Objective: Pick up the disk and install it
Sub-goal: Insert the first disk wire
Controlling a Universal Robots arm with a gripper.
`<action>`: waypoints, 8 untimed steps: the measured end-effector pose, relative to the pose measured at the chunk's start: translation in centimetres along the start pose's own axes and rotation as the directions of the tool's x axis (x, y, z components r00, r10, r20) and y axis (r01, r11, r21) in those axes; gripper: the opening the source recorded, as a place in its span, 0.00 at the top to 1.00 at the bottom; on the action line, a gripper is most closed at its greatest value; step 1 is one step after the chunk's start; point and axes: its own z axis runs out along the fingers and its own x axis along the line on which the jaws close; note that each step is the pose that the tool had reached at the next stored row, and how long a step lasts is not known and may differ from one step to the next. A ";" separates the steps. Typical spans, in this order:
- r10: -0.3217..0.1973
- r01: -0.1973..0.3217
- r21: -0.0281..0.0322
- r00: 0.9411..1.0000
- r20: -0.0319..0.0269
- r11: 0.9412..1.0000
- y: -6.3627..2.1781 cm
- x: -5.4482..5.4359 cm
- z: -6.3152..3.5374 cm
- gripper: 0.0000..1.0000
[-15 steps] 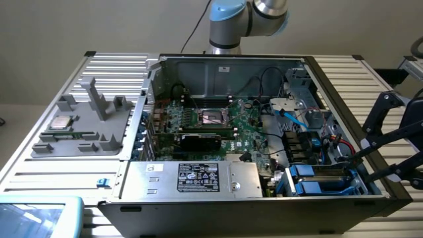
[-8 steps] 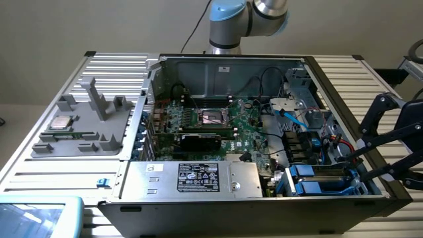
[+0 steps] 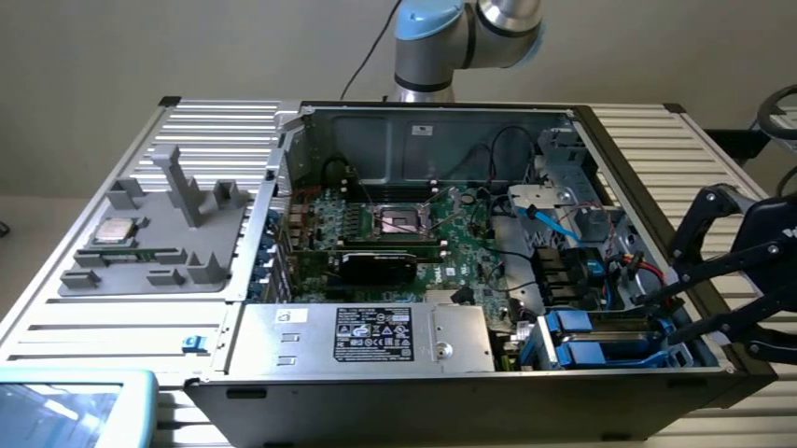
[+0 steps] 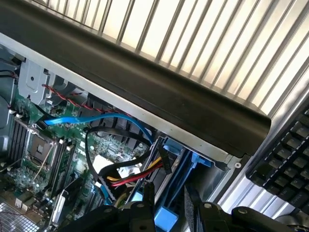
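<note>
— What lay inside the case (image 3: 436, 140)?
— Loose cables (image 4: 126, 177), and just beside them the disk (image 3: 604, 353), in the case's bay. The gripper (image 3: 655, 319) stood at its blue end; whether the jaws clenched it, I couldn't tell.
— Risk?
— A skewed push could've jammed its rails or pinched cables.

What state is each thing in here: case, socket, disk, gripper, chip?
Computer case: open, side panel off.
CPU socket: bare, no cooler on it.
Disk: down in the drive bay, blue rails showing.
Gripper: at the drive bay, by the disk; whether it's holding it, I can't tell.
Processor chip: lying on the grey tray, outside the case.
</note>
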 end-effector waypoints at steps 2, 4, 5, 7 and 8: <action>-0.001 0.001 -0.002 1.000 -0.004 1.000 0.07 -0.1 0.25 0.62; -0.003 0.003 -0.002 1.000 -0.006 1.000 0.16 -0.2 0.48 0.62; -0.004 0.004 -0.003 1.000 -0.006 1.000 0.20 -0.2 0.58 0.62; -0.007 0.007 -0.004 1.000 -0.006 1.000 0.29 -0.3 0.75 0.62; -0.011 0.011 -0.006 1.000 -0.005 1.000 0.30 -0.3 0.77 0.62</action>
